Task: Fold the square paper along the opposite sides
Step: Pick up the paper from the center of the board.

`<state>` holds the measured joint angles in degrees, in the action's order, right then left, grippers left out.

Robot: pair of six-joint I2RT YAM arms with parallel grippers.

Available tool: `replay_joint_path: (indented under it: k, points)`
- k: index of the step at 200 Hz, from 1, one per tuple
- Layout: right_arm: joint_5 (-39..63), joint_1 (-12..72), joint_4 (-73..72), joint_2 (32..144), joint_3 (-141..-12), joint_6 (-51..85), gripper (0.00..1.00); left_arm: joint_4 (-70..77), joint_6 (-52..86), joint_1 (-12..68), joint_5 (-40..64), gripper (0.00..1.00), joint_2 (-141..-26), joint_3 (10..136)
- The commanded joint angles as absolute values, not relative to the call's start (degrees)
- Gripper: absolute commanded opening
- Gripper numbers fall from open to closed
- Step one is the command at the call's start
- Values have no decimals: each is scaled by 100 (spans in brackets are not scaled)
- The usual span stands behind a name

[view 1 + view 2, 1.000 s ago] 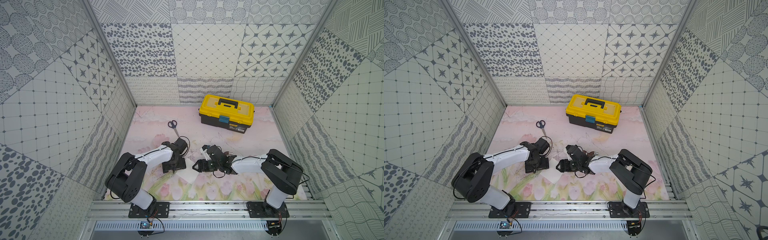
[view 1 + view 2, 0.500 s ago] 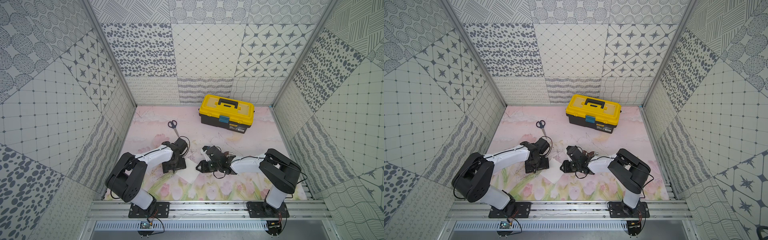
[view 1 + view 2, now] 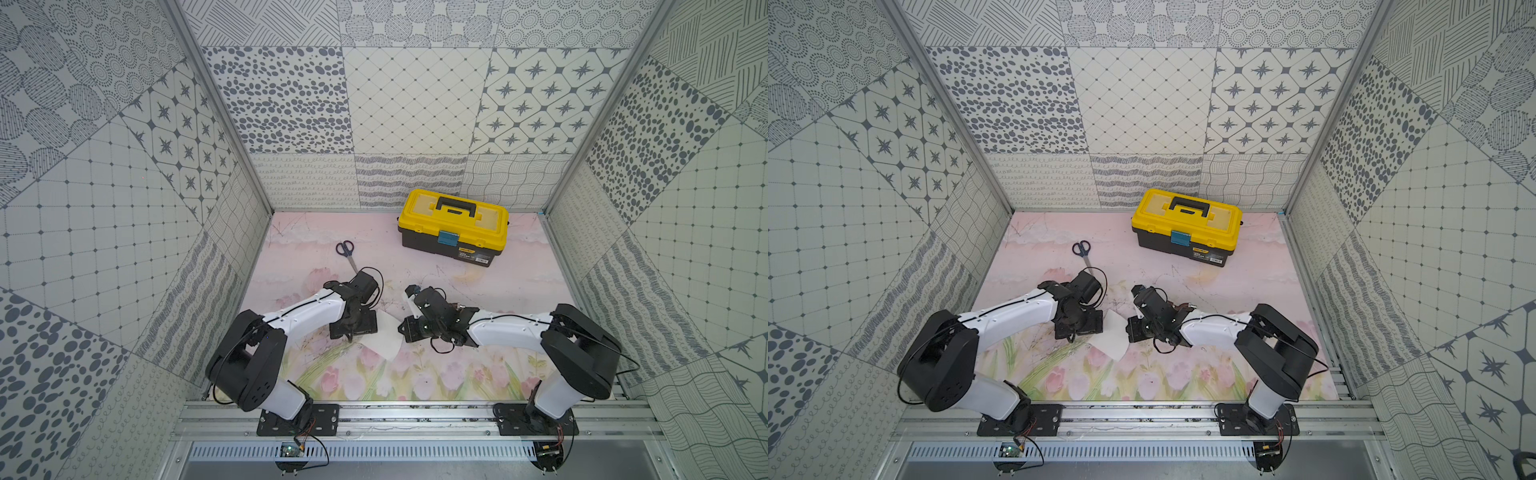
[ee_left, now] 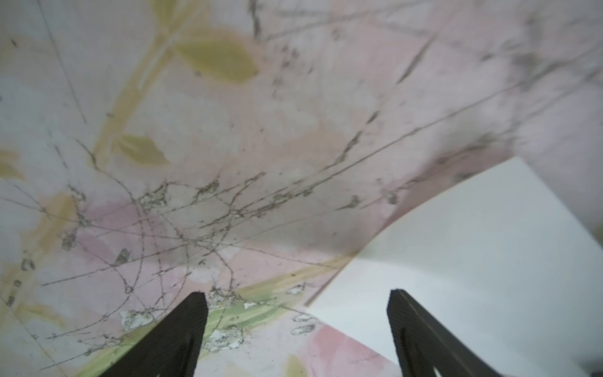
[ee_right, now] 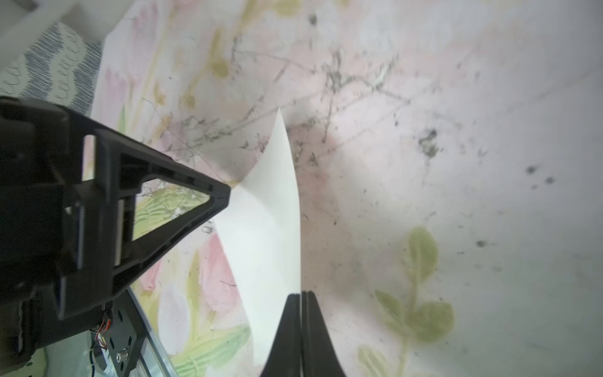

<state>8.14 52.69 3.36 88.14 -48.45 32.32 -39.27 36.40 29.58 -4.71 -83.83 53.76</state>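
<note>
One pink floral worktop [image 3: 415,270], scratched and scuffed, fills the floor of the patterned enclosure and carries everything else. Both arms reach in from the near rail. The left arm [image 3: 307,311] and the right arm [image 3: 511,332] lean toward each other and almost meet near the middle of the worktop.

At the far side, close to the back wall, stands a yellow toolbox [image 3: 453,226] with a black base and handle. Its lid is down, as both top views show [image 3: 1185,226].

The square paper [image 3: 384,338] lies between the two wrists, white and unmarked, well apart from the toolbox. It is not flat: the side toward the right arm is lifted and curves upward [image 5: 267,228], while the side toward the left arm rests on the worktop [image 4: 473,261].

The left end effector [image 4: 297,295] is spread wide and holds nothing, with one finger over the sheet and the other over bare worktop. In the right wrist view, the tip of one of its fingers [image 5: 182,202] meets the paper where the bend begins. The right end effector [image 5: 301,293] is pressed together, pinching the raised edge of the paper.

Dark-handled scissors [image 3: 347,253] lie flat beyond the left wrist, blades together, apart from the sheet.
</note>
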Motion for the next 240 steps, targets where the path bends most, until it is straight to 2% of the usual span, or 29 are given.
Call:
replay_joint_path:
  k: [1,31,57,84,126,182,222,240]
  points:
    - [276,5125,828,7833,-5294,1907,0,-2757,2416,3007,-13,98,-7470,5992]
    - [688,4621,1394,6773,-5736,1086,0,-1132,1591,3008,1125,98,-6609,6067]
    - [1328,4118,1881,6179,-6312,375,0,-478,364,2997,2478,98,-6109,6041]
    - [2034,3830,2343,5980,-7051,-393,0,-739,-470,2855,3981,98,-5985,6433]
    - [2703,3776,2993,6266,-8062,-1270,0,-1635,-962,2231,6003,98,-6510,7580]
    - [2777,3776,3661,6624,-8730,-1652,0,-2195,-1546,1636,6398,98,-6517,7913]
    - [2821,3771,3978,6555,-8795,-1626,0,-3000,-2101,1546,5947,98,-6478,8013]
    - [2843,3773,3988,6504,-8754,-1627,0,-2962,-2096,1547,6197,98,-6497,7967]
